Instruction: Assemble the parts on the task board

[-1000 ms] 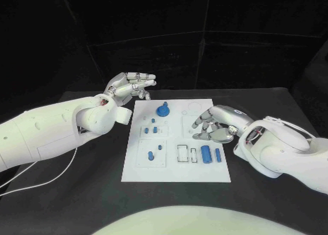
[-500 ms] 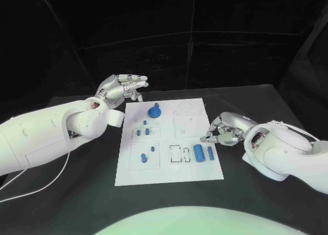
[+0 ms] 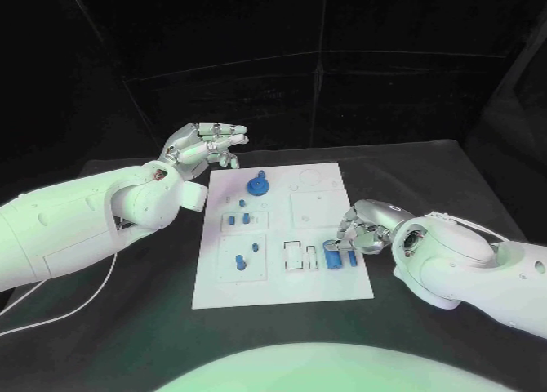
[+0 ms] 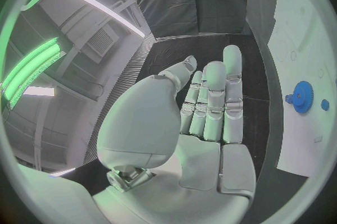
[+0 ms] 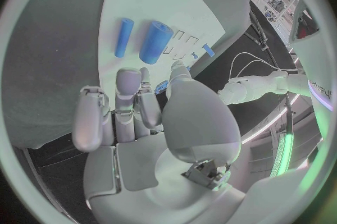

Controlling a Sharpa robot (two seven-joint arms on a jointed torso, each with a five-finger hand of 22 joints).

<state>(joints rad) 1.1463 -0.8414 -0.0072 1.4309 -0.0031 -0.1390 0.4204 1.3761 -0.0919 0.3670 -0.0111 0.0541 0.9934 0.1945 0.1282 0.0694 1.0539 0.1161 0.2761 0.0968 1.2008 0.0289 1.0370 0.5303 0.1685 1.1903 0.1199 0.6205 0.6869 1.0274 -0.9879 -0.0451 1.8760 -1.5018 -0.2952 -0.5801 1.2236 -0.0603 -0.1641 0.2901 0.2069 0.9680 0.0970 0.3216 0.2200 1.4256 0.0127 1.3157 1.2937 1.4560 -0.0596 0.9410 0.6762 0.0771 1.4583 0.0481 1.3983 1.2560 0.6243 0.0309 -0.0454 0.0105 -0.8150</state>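
At the lower right of the task board (image 3: 262, 290), the right hand (image 3: 358, 232) hovers, fingers loosely spread and holding nothing, just beside the thick blue cylinder (image 3: 332, 256) (its long axis running up the frame).

Left arm: white, entered from the left edge, forearm raised. Left hand (image 3: 207, 146): silver, held aloft, palm open toward its wrist camera, fingers (image 4: 223, 95) extended side by side and slightly curled at the tips, thumb bent inward beside them; nothing held.

Right arm: white, entered from the right edge, wrist turned down. Right hand (image 3: 363, 229): silver, lowered, fingers (image 5: 128, 101) curled downward and apart, thumb alongside; nothing between the fingertips.
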